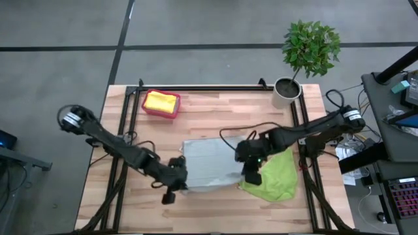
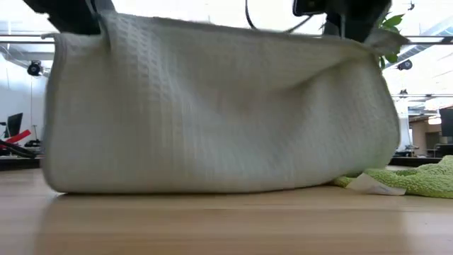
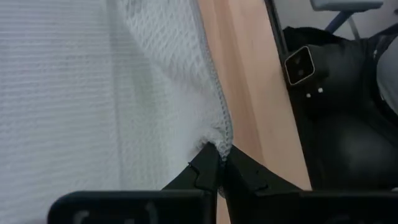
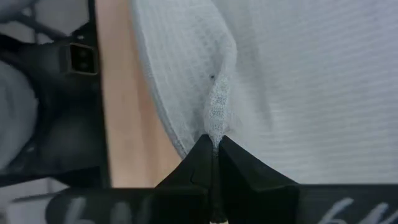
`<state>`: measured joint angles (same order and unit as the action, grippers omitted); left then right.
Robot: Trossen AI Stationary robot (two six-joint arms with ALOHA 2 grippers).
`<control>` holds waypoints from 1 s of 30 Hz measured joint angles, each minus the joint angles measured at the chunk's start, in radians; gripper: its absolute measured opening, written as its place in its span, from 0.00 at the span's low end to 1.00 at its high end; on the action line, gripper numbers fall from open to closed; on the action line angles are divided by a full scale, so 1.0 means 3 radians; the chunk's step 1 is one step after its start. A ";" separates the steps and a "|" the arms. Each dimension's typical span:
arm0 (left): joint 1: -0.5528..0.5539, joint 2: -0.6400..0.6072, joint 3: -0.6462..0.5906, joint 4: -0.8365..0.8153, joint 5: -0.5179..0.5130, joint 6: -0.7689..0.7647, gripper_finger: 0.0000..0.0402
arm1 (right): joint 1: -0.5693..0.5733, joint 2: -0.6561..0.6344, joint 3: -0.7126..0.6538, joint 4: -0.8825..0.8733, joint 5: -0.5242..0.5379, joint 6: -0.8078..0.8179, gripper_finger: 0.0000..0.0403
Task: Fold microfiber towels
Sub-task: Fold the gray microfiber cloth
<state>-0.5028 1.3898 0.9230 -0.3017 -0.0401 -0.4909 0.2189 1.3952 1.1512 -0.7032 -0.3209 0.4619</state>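
Grey towel [image 1: 208, 163] hangs pinched between left end effector [image 3: 219, 155] and right end effector [image 4: 213, 140].

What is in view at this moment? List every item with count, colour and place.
grey towel: one, pale grey, mid-table, lifted by two corners, lower edge on the wood
green towel: one, lime green, crumpled on the table beside the grey towel, under the right arm
yellow towel: at least one, yellow, inside the bin
bin: one, pink-red, far left part of the table
potted plant: one, green leaves in a white pot, far right corner of the table
table: one, light wood with a black frame
left pincer: one, dark, shut on a corner of the grey towel
right pincer: one, dark, shut on the other held corner of the grey towel
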 joint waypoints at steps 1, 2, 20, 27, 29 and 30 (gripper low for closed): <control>0.0000 0.0081 0.0000 0.0094 0.0030 -0.0001 0.00 | 0.0019 0.0000 -0.0086 0.0136 -0.0043 0.0062 0.02; 0.0004 0.0159 0.0000 0.0166 0.0064 -0.0001 0.00 | 0.0030 0.0000 -0.0181 0.0287 -0.0094 0.0122 0.02; 0.0216 0.0501 -0.0019 -0.0508 0.0027 -0.0175 0.00 | -0.0689 0.0052 -0.0965 0.0978 -0.0192 0.0283 0.32; 0.0242 0.0501 -0.0126 -0.0506 0.0026 -0.0179 0.00 | -0.0415 -0.0001 -0.0922 0.0894 -0.0334 -0.0866 0.37; 0.0256 0.0501 -0.0162 -0.0504 0.0026 -0.0189 0.00 | -0.0230 -0.0001 -0.0934 0.0892 -0.0125 -0.1081 0.36; 0.0260 0.0501 -0.0180 -0.0504 0.0026 -0.0210 0.00 | -0.0137 -0.0001 -0.0941 0.0888 0.0004 -0.1145 0.36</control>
<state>-0.4247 1.5402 0.8691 -0.4528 -0.0322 -0.5539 0.1778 1.3950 0.8688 -0.4367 -0.3197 0.1182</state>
